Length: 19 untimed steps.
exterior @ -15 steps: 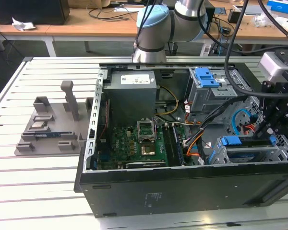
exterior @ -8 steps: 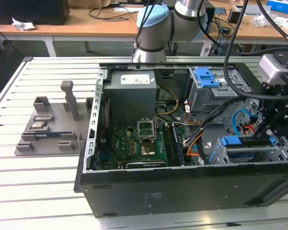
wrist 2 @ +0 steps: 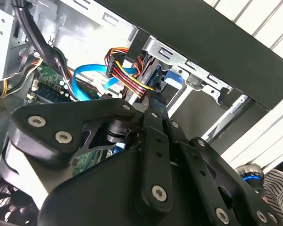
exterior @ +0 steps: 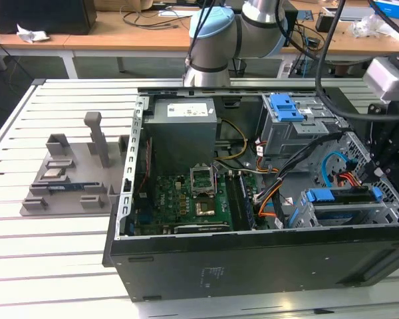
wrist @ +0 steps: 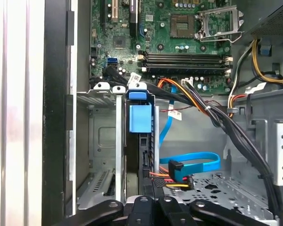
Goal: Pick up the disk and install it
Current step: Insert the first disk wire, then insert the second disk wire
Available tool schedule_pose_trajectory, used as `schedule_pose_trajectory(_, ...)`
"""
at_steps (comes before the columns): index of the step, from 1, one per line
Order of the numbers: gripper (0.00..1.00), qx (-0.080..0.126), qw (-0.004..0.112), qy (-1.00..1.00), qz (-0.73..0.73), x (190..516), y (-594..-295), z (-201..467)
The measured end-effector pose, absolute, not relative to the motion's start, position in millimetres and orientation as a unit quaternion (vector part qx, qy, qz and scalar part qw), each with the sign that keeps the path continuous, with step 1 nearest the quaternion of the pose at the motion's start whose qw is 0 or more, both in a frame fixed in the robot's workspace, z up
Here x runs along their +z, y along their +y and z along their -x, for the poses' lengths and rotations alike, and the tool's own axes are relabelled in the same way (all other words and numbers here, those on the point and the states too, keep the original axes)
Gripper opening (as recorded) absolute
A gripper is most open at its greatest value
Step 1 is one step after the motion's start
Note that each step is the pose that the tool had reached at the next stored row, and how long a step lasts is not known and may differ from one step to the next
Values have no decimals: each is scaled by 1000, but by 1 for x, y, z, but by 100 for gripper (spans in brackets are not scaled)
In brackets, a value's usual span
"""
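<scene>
First wrist view shows the disk [wrist: 140, 141] standing on edge in the drive cage [wrist: 96, 155] near the case wall, blue carrier uppermost, so it appears seated in its slot. The gripper [wrist: 151, 207] sits right at the disk's end, where the cables [wrist: 177, 174] plug in; whether it grips the disk I cannot tell

Open PC case [exterior: 253, 256] near desk [exterior: 53, 266] front edge w/ green motherboard [exterior: 186, 203], grey PSU box [exterior: 183, 126]; grey fixture [exterior: 73, 173] beside it.
</scene>
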State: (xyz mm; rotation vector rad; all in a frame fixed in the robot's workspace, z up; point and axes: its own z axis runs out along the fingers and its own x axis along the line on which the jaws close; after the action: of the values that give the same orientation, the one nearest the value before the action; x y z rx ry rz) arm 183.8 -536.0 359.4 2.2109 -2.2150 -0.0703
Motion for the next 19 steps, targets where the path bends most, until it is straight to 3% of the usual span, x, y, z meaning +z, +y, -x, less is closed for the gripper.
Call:
schedule_pose_trajectory(8, 11, -22, 6, -708, -706, 383, -535, -184)
schedule_pose_trajectory(19, 11, -22, 6, -708, -706, 384, -535, -184)
